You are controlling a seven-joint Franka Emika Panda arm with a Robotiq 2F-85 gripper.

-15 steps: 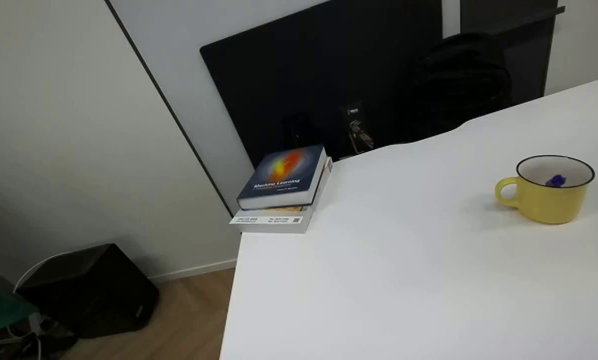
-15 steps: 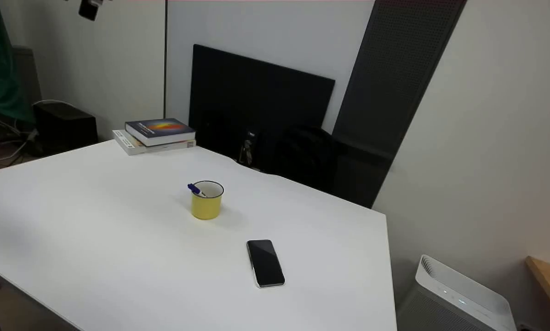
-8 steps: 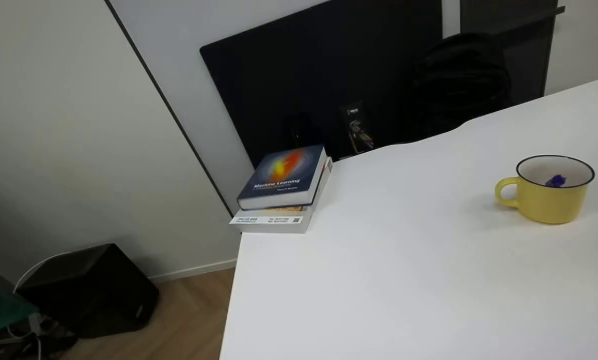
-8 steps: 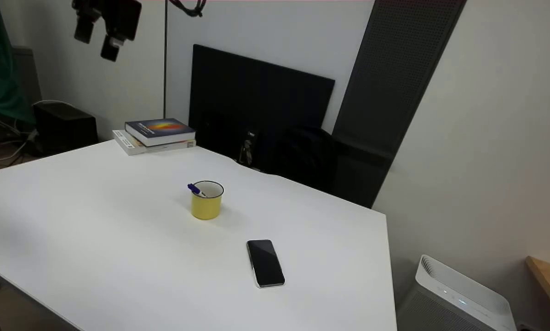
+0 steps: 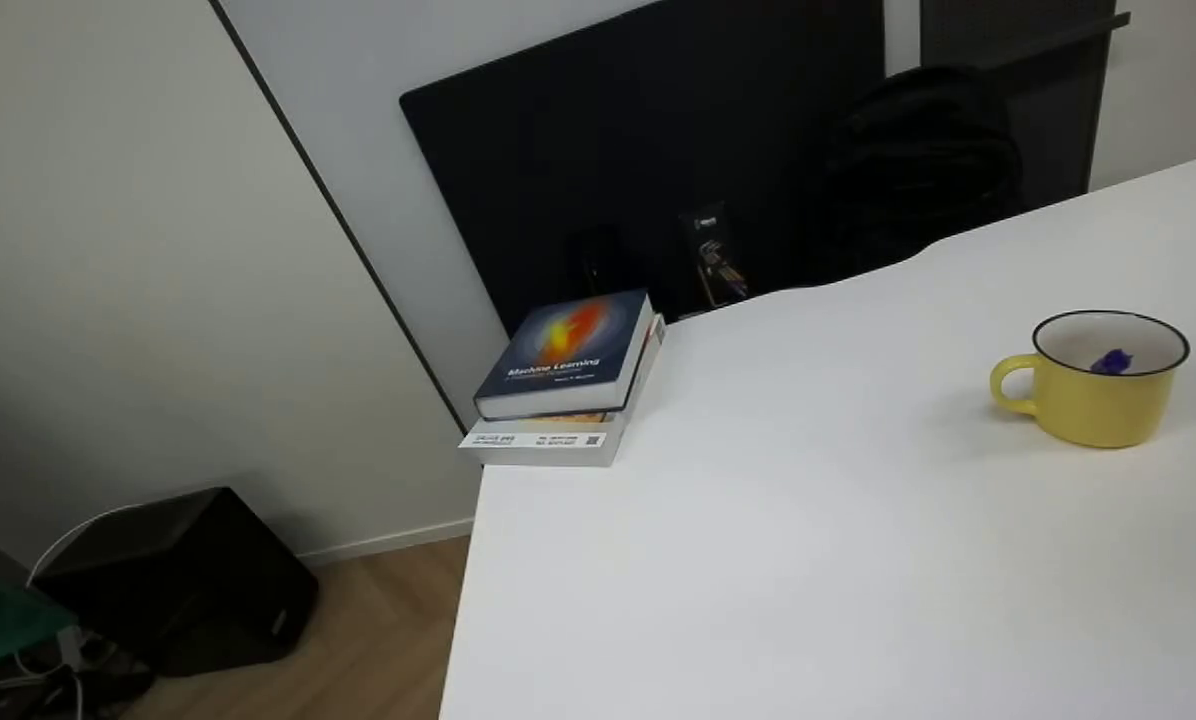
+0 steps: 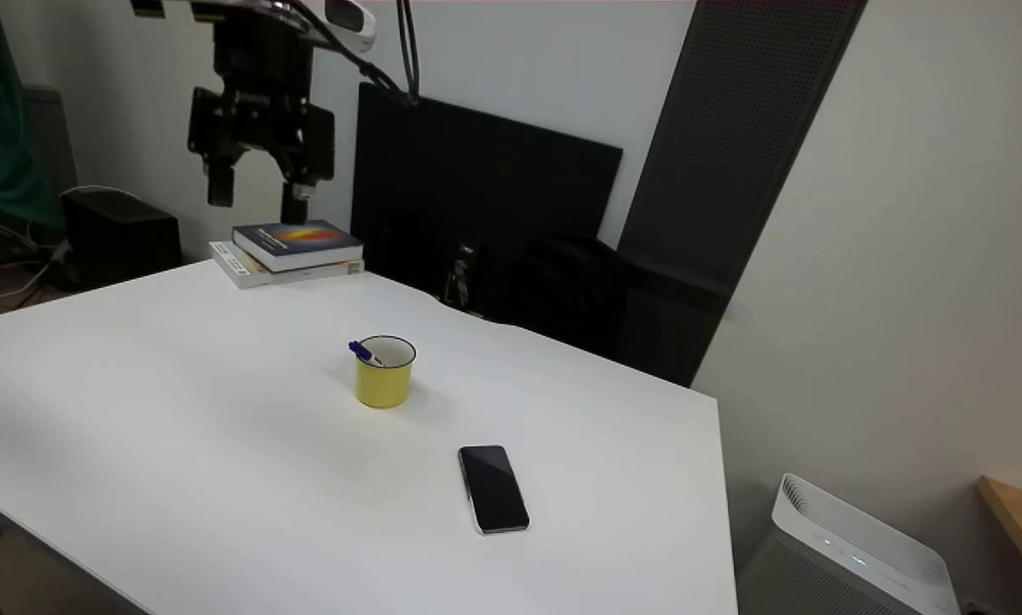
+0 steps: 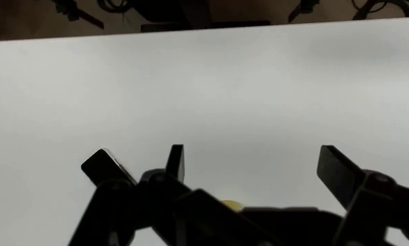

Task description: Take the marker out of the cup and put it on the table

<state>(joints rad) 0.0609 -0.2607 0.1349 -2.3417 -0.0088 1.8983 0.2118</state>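
Observation:
A yellow cup with a dark rim stands upright on the white table [image 6: 220,478], in both exterior views [image 5: 1103,412] [image 6: 382,387]. A marker with a blue end leans in the cup, its blue end [image 6: 361,350] sticking past the rim in an exterior view. The blue end also shows inside the rim [image 5: 1111,362] in an exterior view. My gripper [image 6: 257,195] is open and empty, high above the table, up and left of the cup there. In the wrist view my open fingers [image 7: 250,162] hide most of the cup [image 7: 232,205]; the marker is hidden there.
A black phone [image 6: 494,489] lies on the table near the cup; it also shows in the wrist view [image 7: 103,165]. Two stacked books [image 6: 297,245] lie at the far table edge, behind the gripper. A dark monitor [image 6: 477,188] stands behind the table.
My gripper has come down from the top edge of an exterior view and moved right, towards the cup, staying open. The cup, marker and phone have not moved.

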